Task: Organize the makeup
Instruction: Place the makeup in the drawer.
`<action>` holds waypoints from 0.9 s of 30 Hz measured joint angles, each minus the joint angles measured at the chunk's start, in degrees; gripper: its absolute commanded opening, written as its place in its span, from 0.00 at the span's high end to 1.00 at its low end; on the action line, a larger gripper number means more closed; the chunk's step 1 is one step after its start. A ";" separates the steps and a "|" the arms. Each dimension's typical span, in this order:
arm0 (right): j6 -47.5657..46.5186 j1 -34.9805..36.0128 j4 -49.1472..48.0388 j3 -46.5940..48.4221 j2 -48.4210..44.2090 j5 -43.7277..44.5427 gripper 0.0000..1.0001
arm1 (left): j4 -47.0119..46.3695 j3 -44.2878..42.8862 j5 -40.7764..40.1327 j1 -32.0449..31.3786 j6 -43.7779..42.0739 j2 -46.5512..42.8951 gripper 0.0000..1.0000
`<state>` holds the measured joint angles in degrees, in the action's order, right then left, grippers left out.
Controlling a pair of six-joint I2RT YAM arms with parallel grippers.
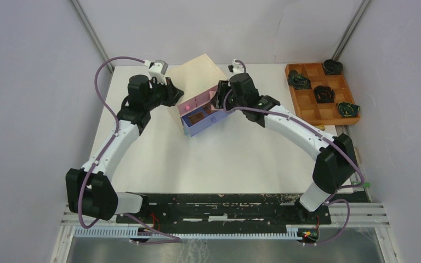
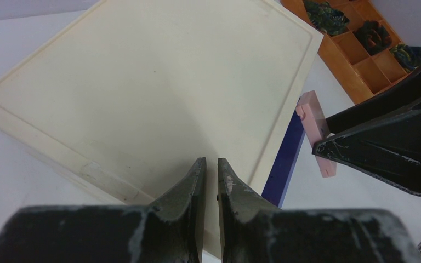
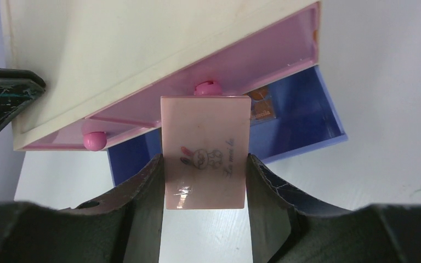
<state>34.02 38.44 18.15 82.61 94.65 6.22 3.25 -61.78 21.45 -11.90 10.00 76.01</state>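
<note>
Your left gripper sits at the left, over the pale top of the wooden chest. Its fingers are almost together with only a thin slit between them, and nothing is in it. It isn't placed to help with the drawers.

Move right to the chest front and your right gripper is the one doing the work. It is clamped on the side edges of the pink flat case. The case's long axis runs crosswise to the fingers, and its upper edge only hides part of a pink drawer knob from view.

The blue drawer is pulled out below and beyond the case, with a brown palette already lying in it. My read is that the case has to drop under the knob and go forward to get in. Farther right stands the wooden grid tray — well apart.
</note>
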 measured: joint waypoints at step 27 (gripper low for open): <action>4.07 7.89 -34.80 -15.04 3.93 3.61 0.29 | -0.57 0.24 0.13 0.44 0.02 0.00 0.80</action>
<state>38.09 46.33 -16.64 67.57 98.59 9.82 2.68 -61.54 21.58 -11.46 10.02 76.01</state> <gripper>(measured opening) 0.653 0.204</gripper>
